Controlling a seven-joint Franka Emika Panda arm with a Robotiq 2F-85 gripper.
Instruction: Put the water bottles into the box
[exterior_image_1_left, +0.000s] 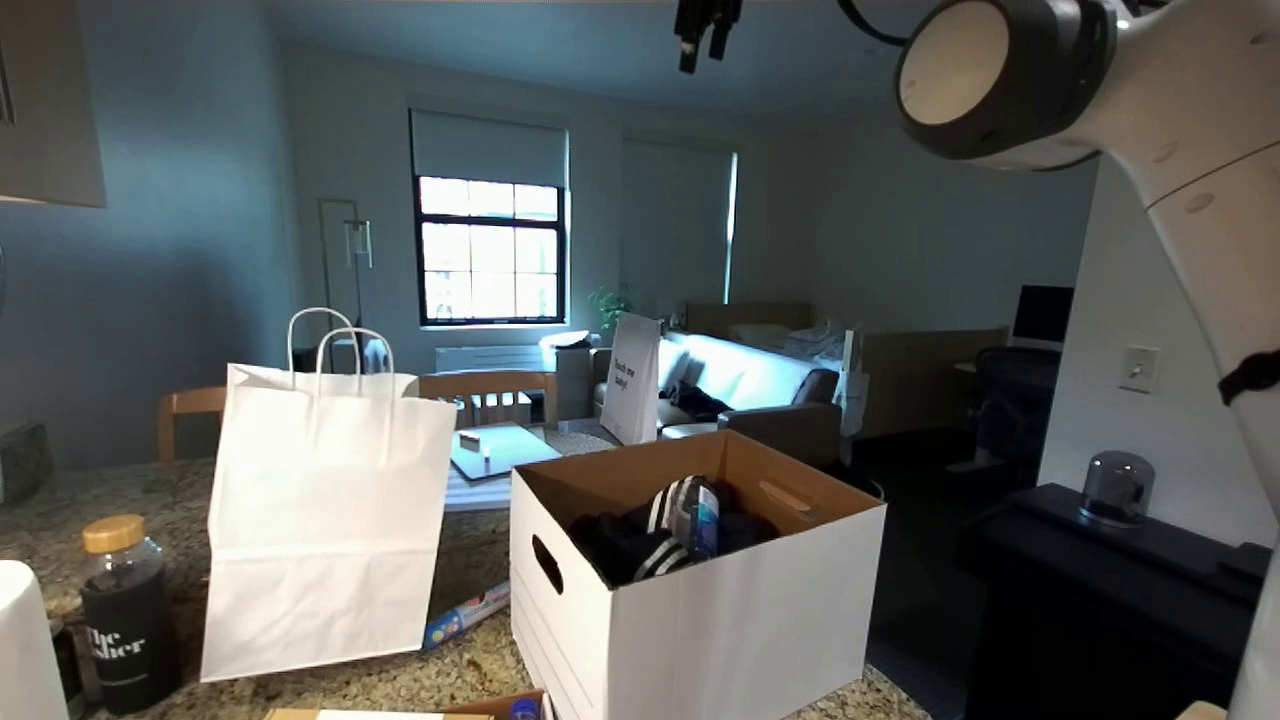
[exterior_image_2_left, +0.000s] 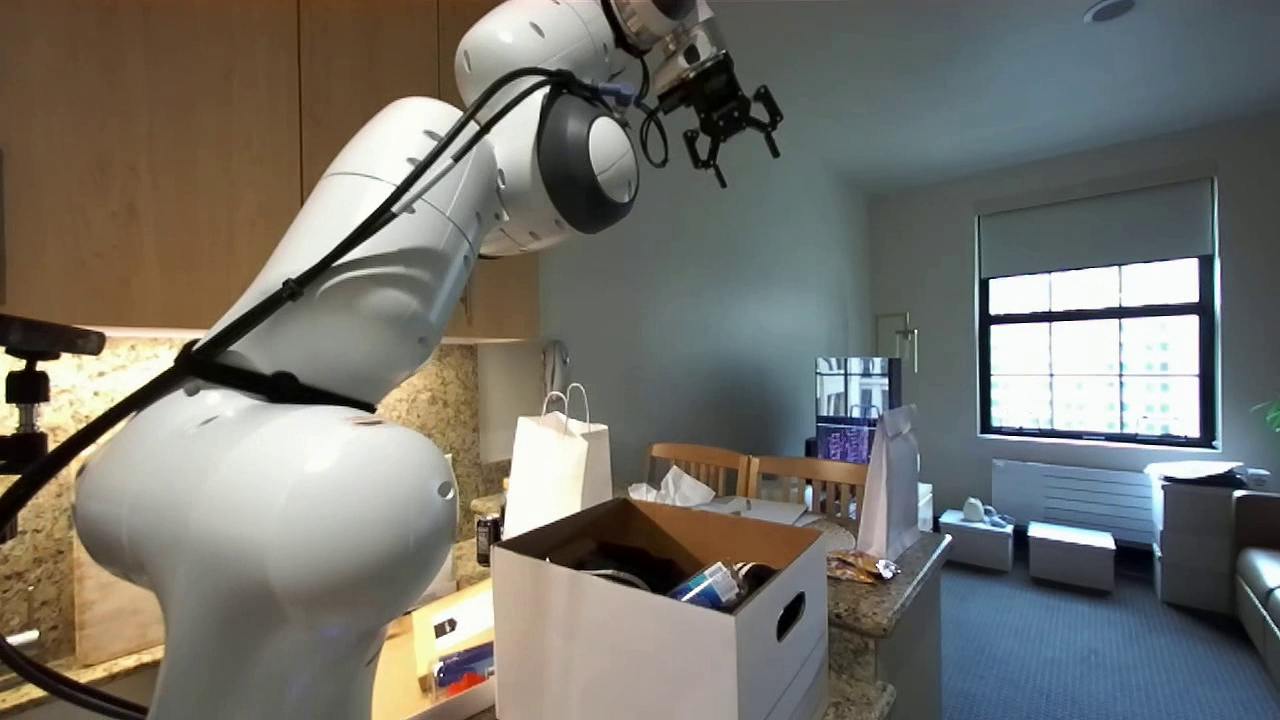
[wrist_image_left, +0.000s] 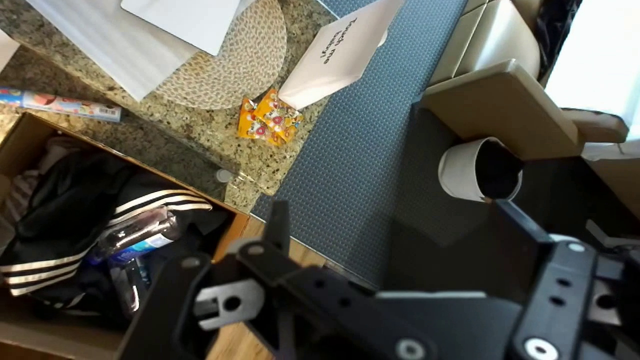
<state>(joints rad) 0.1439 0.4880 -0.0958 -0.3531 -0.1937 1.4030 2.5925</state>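
The box is a white carton, brown inside, with a hand hole in its side. Dark striped clothing lies in it. On the clothing, in the wrist view, rests a clear water bottle with a blue label; a second water bottle sits below it, partly covered. In an exterior view, one water bottle shows near the box's rim. High above the counter my gripper stands open, nothing between its fingers, apart from the box. A blue and red item lies in a low carton; I cannot tell whether it is a bottle.
A white paper bag, a dark jar and a printed tube stand or lie beside the box. Another white bag and orange packets are near the counter's edge, with the floor beyond.
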